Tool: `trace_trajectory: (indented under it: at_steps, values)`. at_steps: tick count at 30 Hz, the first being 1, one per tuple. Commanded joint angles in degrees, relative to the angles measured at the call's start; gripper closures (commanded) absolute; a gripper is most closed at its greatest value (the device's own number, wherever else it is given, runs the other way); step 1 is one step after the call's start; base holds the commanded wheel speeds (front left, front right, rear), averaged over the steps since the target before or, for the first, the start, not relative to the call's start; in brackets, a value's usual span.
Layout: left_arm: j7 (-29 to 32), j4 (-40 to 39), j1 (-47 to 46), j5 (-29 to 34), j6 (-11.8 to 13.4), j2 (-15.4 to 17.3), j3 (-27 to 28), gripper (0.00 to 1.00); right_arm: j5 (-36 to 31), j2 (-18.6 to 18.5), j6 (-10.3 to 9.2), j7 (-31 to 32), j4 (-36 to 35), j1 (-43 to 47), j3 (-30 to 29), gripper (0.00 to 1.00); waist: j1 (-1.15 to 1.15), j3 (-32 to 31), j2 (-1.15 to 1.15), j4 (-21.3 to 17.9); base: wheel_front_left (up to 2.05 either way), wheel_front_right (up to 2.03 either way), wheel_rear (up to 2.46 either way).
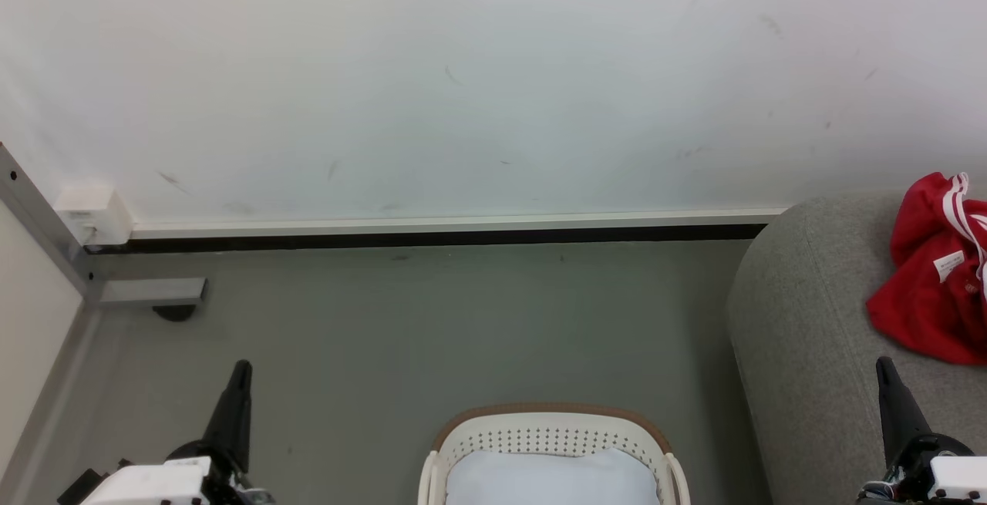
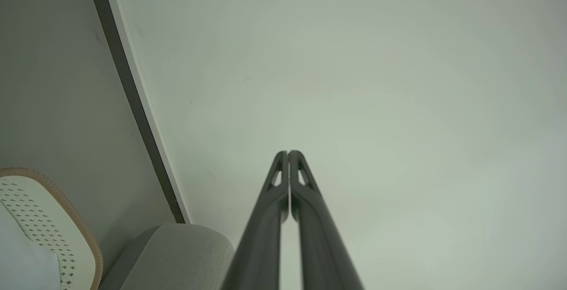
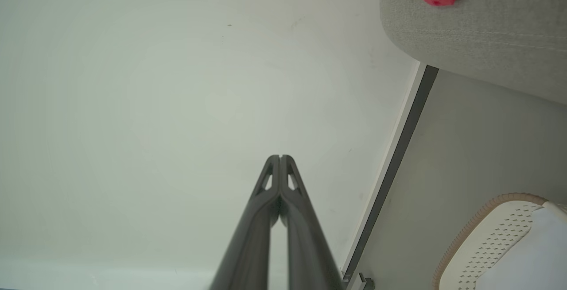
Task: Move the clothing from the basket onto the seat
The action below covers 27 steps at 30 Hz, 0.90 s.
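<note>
Across the upper half of the head view, plain white wall (image 1: 493,81) with a few scuffs and a dark baseboard (image 1: 432,237) along its foot. Below it, grey floor (image 1: 401,320) filling the middle of the frame. At the right edge, the grey seat (image 1: 802,366), rounded corner with a stitched seam. Bottom centre, the white basket (image 1: 551,439) with perforated wall and brown rim, cut off by the lower edge, standing on the floor left of the seat and apart from it. The clothing (image 1: 921,297) lies crumpled on the seat at the far right of the frame, red with white stripes and a white tag showing, partly cropped. Inside the basket, a pale bluish-white pad (image 1: 551,478). At the left edge, a slanted metal frame (image 1: 46,220) with a small white box (image 1: 94,214) at the wall. Left gripper (image 1: 241,370) at the lower left, over floor; in the left wrist view its fingers are pressed together, nothing between them. Right gripper (image 1: 884,366) at the lower right, over the seat front, below the clothing and not touching it; in the right wrist view its fingers are likewise closed tip to tip, empty.
</note>
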Motion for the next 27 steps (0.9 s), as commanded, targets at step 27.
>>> trace_trajectory:
  at_steps: [27]
  values:
    - [0.3, 0.0, -0.4, -0.8, -0.3, 0.4, 0.1, 1.0, -0.2, 0.0, -0.12, 0.3, -0.2, -0.5, -0.4, 1.0, 0.0, 0.0, 0.0, 0.0, 0.0, 0.0, 0.0]
